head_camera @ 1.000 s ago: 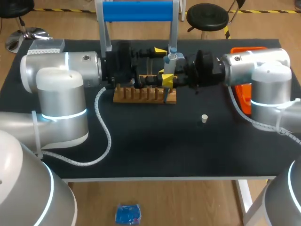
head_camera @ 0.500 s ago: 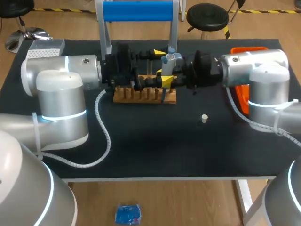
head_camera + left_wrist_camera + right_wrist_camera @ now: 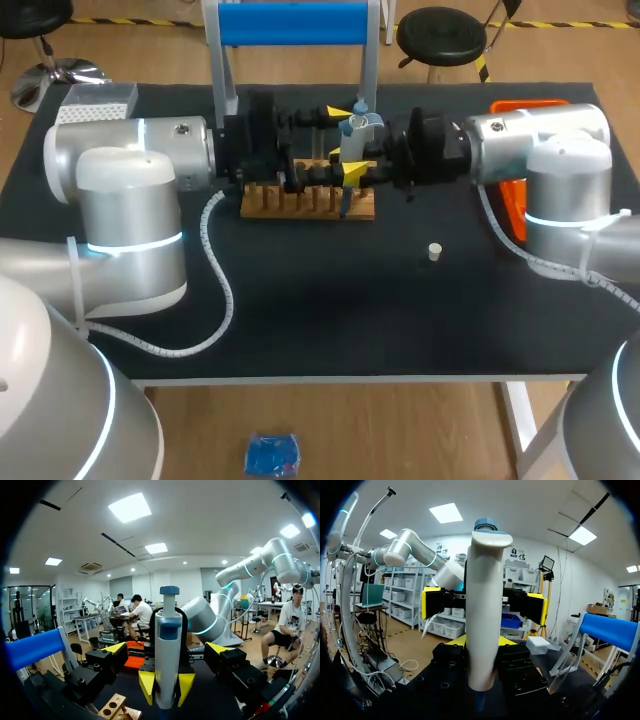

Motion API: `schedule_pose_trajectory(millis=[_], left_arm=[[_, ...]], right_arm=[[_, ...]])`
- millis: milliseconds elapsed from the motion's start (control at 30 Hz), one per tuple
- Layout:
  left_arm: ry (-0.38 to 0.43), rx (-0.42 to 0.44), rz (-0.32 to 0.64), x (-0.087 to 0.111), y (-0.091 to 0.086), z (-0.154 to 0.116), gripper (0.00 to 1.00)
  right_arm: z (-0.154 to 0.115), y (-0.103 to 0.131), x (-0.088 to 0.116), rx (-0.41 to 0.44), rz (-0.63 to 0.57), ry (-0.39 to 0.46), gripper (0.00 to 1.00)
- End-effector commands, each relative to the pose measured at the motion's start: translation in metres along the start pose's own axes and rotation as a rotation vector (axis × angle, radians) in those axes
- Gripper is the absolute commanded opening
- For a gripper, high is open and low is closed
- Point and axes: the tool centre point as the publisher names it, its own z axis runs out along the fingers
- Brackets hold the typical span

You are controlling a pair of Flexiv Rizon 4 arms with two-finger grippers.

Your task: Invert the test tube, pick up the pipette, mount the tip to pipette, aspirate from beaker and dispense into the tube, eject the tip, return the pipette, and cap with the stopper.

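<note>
Left arm (image 3: 130,150): dipped a touch at the start of the last second, parked since. My left jaws (image 3: 167,647) are spread wide and hold nothing. One finger stands on each side of the pipette (image 3: 168,630), both clear of it.

Wooden rack (image 3: 300,200): hasn't moved. It sits on the desk (image 3: 330,300) under both sets of jaws.

Pipette: this is the change. Over the last second it slid a little leftward, carried by my right arm (image 3: 540,140), and its lower end is now further in at the rack's right end. It's upright, plunger end up, and the wrist views put it squarely between my left fingers. I can't tell whether a tip is mounted, or whether a tube stands in the hole below it, because the jaws hide that.

Right jaws (image 3: 485,641): clamped on the pipette's barrel, low down, same grip as a second ago.

Stopper (image 3: 434,252): loose on the desk to the right of the rack, well apart from both jaws, not touched. So capping isn't done yet.

My read:
- The pipette is off its stand and is being lined up over the rack, inside the left jaws' reach.
- That fits either a steadying grip from the left or a dispense into a tube. I can't say which from here.
- Eject, return and cap look outstanding.
- Risk: the left fingers flank the barrel, so more sideways drift could knock it off line.
</note>
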Motion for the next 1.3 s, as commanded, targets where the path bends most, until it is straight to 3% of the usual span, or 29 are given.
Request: schedule_pose_trajectory(millis=[33,133,167,200,233,267,333,667,700,733,1300], left_arm=[[0.001,0.000,0.001,-0.0003,0.0009,0.0007,1.00],[0.001,-0.003,0.000,-0.0003,0.0010,0.0008,1.00],[0.001,-0.004,0.000,-0.0003,0.0010,0.0007,0.97],[0.001,-0.005,0.000,-0.0003,0.0010,0.0007,0.87],[0.002,-0.005,0.001,-0.0004,0.0010,0.0008,0.66],[0.003,-0.009,0.000,-0.0004,0.0009,0.0008,0.25],[0.003,-0.015,-0.001,-0.0007,0.0009,0.0012,0.00],[-0.004,-0.017,-0.002,-0.0010,0.0012,0.0013,0.00],[-0.004,-0.017,-0.002,-0.0010,0.0012,0.0012,0.00],[-0.004,-0.018,-0.002,-0.0010,0.0013,0.0012,0.00],[-0.003,-0.018,-0.005,-0.0014,0.0018,0.0010,0.00]], right_arm=[[0.0010,0.0002,0.0003,0.000,-0.001,-0.003,0.00],[0.0010,0.0002,0.0003,0.000,-0.001,-0.003,0.00],[0.0010,0.0002,0.0003,0.000,-0.001,-0.003,0.00],[0.0010,0.0002,0.0003,0.000,-0.001,-0.003,0.00],[0.0010,0.0002,0.0003,0.000,-0.001,-0.003,0.00],[0.0010,0.0002,0.0003,0.000,-0.001,-0.003,0.00],[0.0010,0.0002,0.0003,0.000,-0.001,-0.003,0.00],[0.0010,0.0002,0.0003,0.000,-0.001,-0.003,0.00],[0.0010,0.0002,0.0003,0.000,-0.001,-0.003,0.38],[0.0010,0.0002,0.0003,0.000,-0.001,-0.003,1.00],[0.0010,0.0002,0.0003,0.000,-0.001,-0.003,1.00]])
